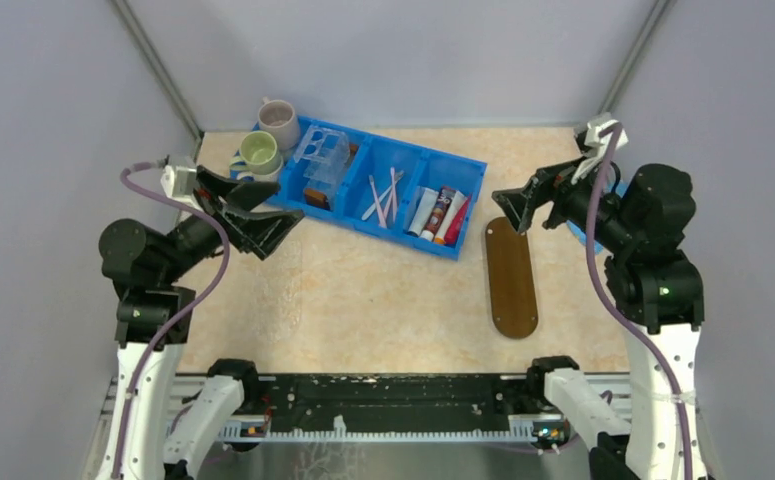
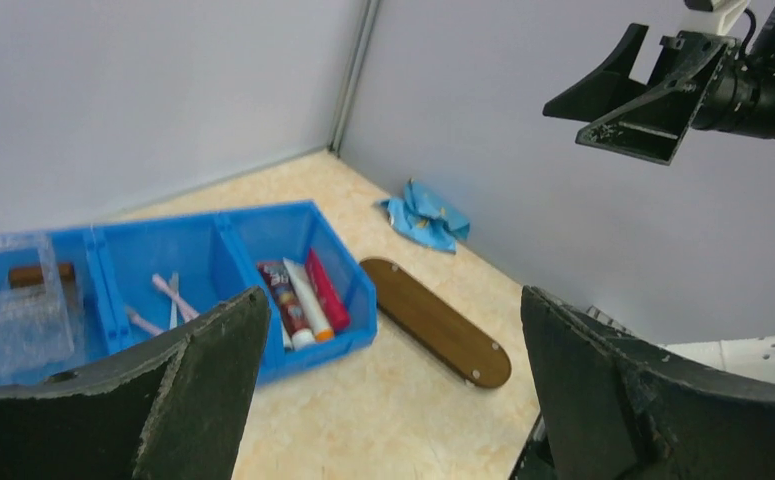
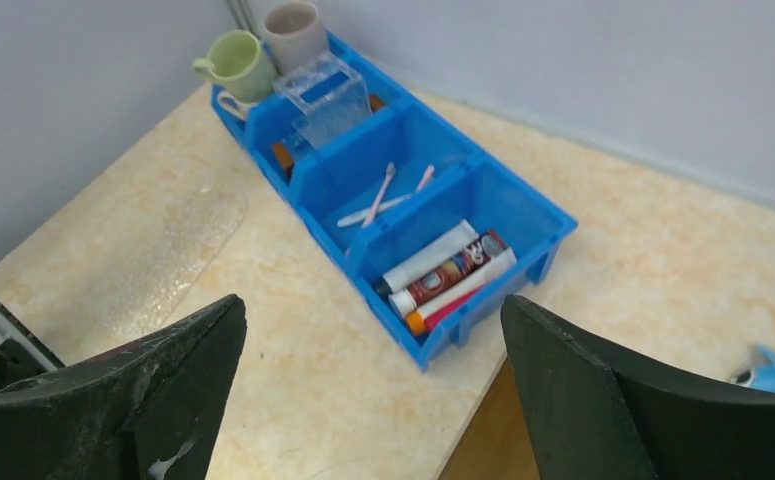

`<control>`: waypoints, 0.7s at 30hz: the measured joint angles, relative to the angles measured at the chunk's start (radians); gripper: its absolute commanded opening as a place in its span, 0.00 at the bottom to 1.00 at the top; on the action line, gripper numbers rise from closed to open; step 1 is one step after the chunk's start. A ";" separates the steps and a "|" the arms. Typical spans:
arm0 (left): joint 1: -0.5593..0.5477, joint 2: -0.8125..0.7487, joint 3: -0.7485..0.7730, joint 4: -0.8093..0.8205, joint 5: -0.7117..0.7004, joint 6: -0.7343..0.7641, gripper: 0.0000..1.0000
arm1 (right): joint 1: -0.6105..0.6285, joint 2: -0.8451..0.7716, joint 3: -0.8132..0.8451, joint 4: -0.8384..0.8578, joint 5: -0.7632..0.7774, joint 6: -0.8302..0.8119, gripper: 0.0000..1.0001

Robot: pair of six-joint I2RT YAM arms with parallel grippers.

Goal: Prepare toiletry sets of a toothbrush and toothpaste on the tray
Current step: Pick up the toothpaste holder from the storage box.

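The dark brown oval tray (image 1: 512,278) lies bare on the table, right of the blue compartment bin (image 1: 383,232). Pale pink and white toothbrushes (image 1: 383,197) lie in the bin's middle compartment. Several toothpaste tubes (image 1: 441,213) in white, red and dark colours lie in its right compartment. My left gripper (image 1: 268,215) is open and empty, raised over the table left of the bin. My right gripper (image 1: 513,210) is open and empty, raised above the tray's far end. The left wrist view shows the tray (image 2: 433,320) and tubes (image 2: 303,295); the right wrist view shows the tubes (image 3: 443,275) and toothbrushes (image 3: 383,195).
A green mug (image 1: 259,150) and a grey mug (image 1: 279,120) stand at the bin's far left end. A clear plastic box (image 1: 323,160) and a small brown block (image 1: 315,197) sit in the left compartment. A blue cloth (image 2: 423,215) lies by the right wall.
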 measured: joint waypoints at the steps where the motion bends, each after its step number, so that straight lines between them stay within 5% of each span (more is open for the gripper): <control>1: 0.004 -0.013 -0.026 0.000 -0.007 -0.003 1.00 | -0.005 -0.004 -0.032 0.003 0.009 0.007 0.99; 9: 0.034 -0.120 -0.289 0.107 -0.051 -0.108 0.99 | -0.039 -0.030 -0.296 0.076 0.058 0.042 0.99; 15: 0.033 -0.060 -0.475 0.272 -0.062 -0.225 0.98 | -0.056 -0.014 -0.460 0.138 -0.002 -0.014 0.99; 21: -0.174 0.143 -0.467 0.296 -0.208 -0.180 0.99 | -0.063 0.059 -0.529 0.192 -0.151 -0.110 0.99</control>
